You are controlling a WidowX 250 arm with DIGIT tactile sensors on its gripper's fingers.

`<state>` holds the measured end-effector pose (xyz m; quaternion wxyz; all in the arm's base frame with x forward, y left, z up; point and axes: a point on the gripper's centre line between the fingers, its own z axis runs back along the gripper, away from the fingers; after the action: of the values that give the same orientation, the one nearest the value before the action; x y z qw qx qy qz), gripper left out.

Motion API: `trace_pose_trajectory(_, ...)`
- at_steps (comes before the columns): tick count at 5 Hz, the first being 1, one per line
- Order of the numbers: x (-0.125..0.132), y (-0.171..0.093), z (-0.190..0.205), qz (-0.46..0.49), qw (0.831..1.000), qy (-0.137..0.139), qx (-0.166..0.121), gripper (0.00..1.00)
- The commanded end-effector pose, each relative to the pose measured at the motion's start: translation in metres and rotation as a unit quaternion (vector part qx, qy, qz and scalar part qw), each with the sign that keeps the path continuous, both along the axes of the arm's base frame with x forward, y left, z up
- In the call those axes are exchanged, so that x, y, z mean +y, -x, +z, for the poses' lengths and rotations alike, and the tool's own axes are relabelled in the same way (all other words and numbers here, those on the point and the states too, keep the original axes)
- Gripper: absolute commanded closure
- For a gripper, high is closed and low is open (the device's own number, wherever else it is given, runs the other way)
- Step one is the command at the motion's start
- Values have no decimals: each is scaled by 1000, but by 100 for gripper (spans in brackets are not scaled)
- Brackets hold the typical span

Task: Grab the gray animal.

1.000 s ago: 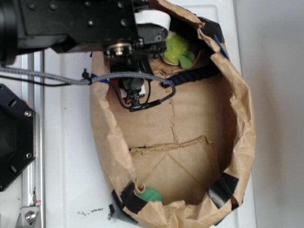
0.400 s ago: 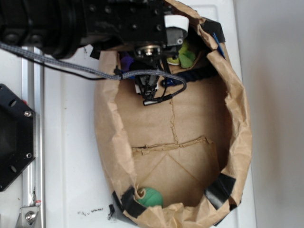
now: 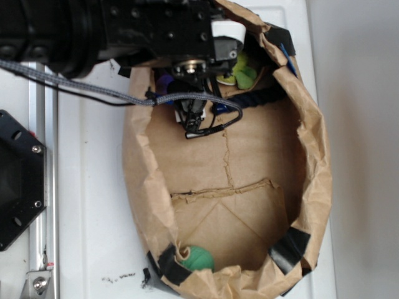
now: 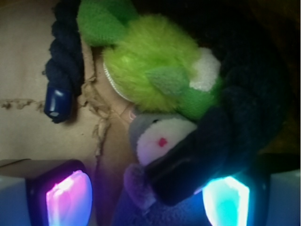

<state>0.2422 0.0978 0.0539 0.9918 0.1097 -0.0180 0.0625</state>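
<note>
white desk [image 3: 93, 205] with a rolled-down brown paper bag [image 3: 315, 149] sitting on it, plus some dark specks [image 3: 118, 278] near the bag's bottom corner.

Black metal robot arm [image 3: 112, 28]: enters from the upper left of the exterior view, its bolted housing lying across the top of the frame, wrist end pointing downward. Braided gray cable [image 3: 75, 84]: runs along the arm's underside from the left edge and loops beneath the wrist. Two-fingered gripper [image 4: 148, 197]: seen from the wrist view at the bottom edge; jaws set wide apart, nothing clamped between them. Left fingertip pad [image 4: 68, 197] glows pink-violet; right pad [image 4: 225, 200] glows cyan.
</note>
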Motion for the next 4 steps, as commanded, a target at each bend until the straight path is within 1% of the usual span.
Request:
trace_pose_trajectory(1, 19, 8, 20, 8, 999, -23, -32, 0)
trace_pose_trajectory(2, 22, 6, 12, 11, 999, -34, -26, 0)
trace_pose_trajectory(3, 25, 6, 2, 12, 999, -43, -14, 0)
trace_pose_trajectory(4, 29, 5, -19, 15, 998, -67, 5, 0)
